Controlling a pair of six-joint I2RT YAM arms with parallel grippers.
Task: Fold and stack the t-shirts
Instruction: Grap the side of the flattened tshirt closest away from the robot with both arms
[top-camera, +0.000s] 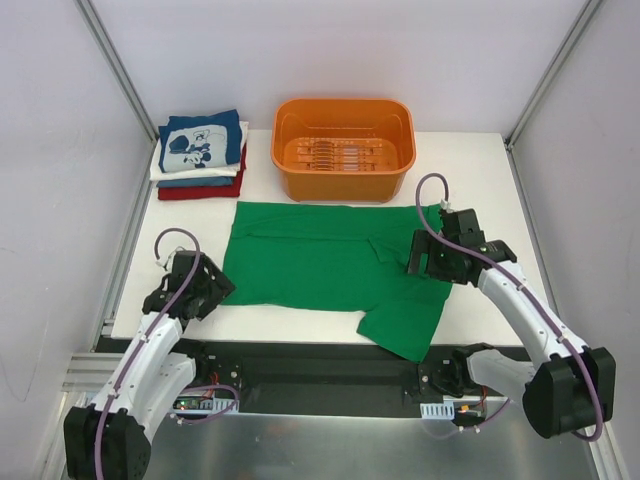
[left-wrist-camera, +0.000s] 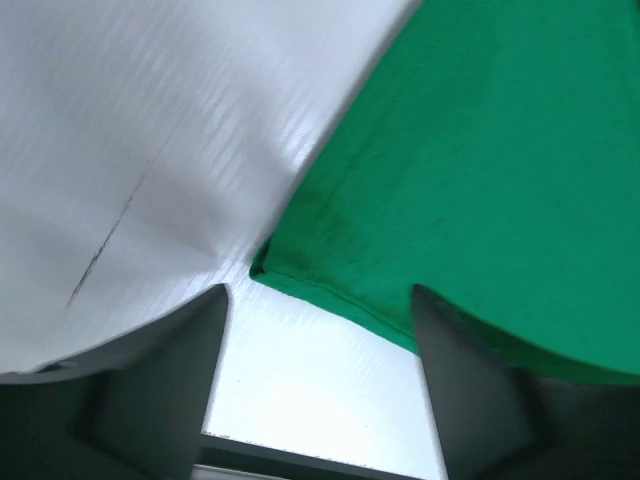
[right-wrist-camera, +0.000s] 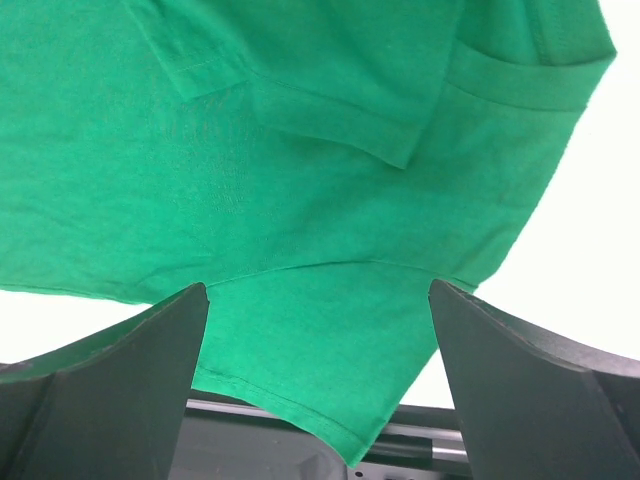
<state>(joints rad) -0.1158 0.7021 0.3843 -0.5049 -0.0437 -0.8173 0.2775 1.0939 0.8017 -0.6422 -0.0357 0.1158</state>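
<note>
A bright green t-shirt (top-camera: 320, 265) lies spread flat on the white table, one sleeve hanging over the near edge. A stack of folded t-shirts (top-camera: 202, 154) sits at the back left, navy with white print on top, white, blue-grey and red below. My left gripper (top-camera: 212, 290) is open at the shirt's near left corner (left-wrist-camera: 262, 268), not touching it. My right gripper (top-camera: 422, 265) is open and hovers over the shirt's right side; the sleeve (right-wrist-camera: 330, 370) lies between its fingers, below them.
An orange plastic tub (top-camera: 343, 147) stands at the back centre, just behind the green shirt. The white table (top-camera: 480, 190) is framed by metal posts. Its near edge drops to a black rail.
</note>
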